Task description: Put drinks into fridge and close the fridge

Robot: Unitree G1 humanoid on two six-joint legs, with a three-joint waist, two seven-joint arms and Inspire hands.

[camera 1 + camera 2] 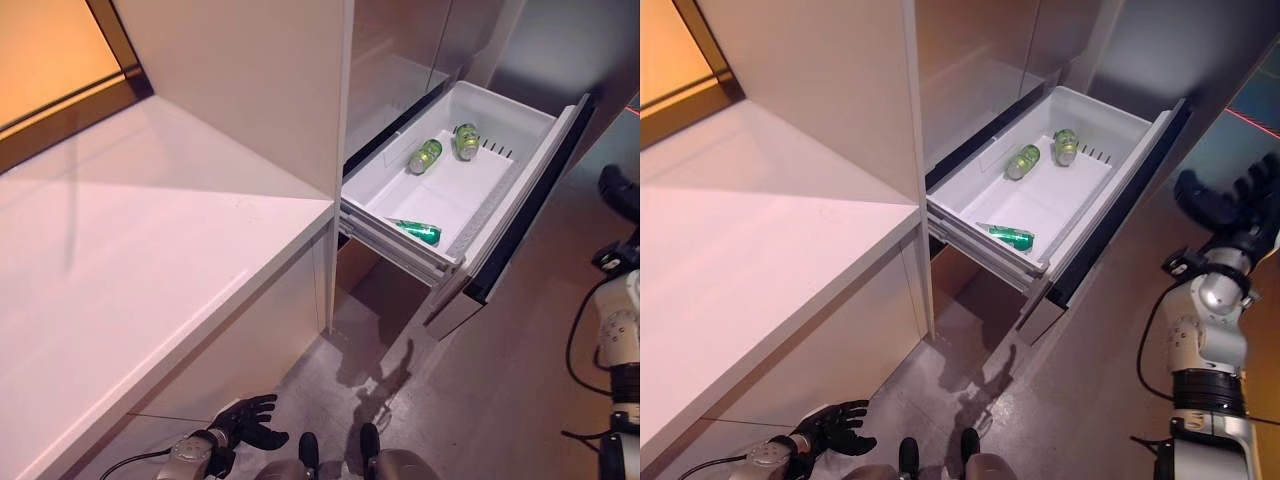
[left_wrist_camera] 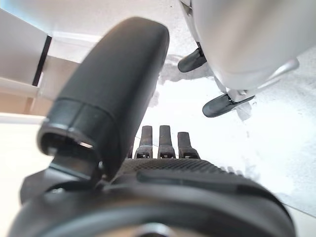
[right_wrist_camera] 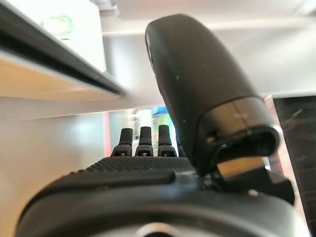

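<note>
The white fridge drawer [image 1: 520,150] is pulled out, with green drinks lying in it: two green cans [image 1: 425,156] [image 1: 466,141] at the back and a green bottle [image 1: 417,231] near the front left. My left hand [image 1: 245,422] hangs low beside the white counter, fingers relaxed and empty; in the left wrist view its thumb [image 2: 113,94] stands up and the fingers [image 2: 160,143] are straight. My right hand [image 1: 1225,205] is raised to the right of the drawer front, fingers spread and empty; its thumb [image 3: 197,94] shows in the right wrist view.
A white counter [image 1: 130,260] runs along the left, with a tall white cabinet panel [image 1: 260,80] between it and the fridge. The dark drawer front [image 1: 530,210] juts out over the grey floor [image 1: 480,380].
</note>
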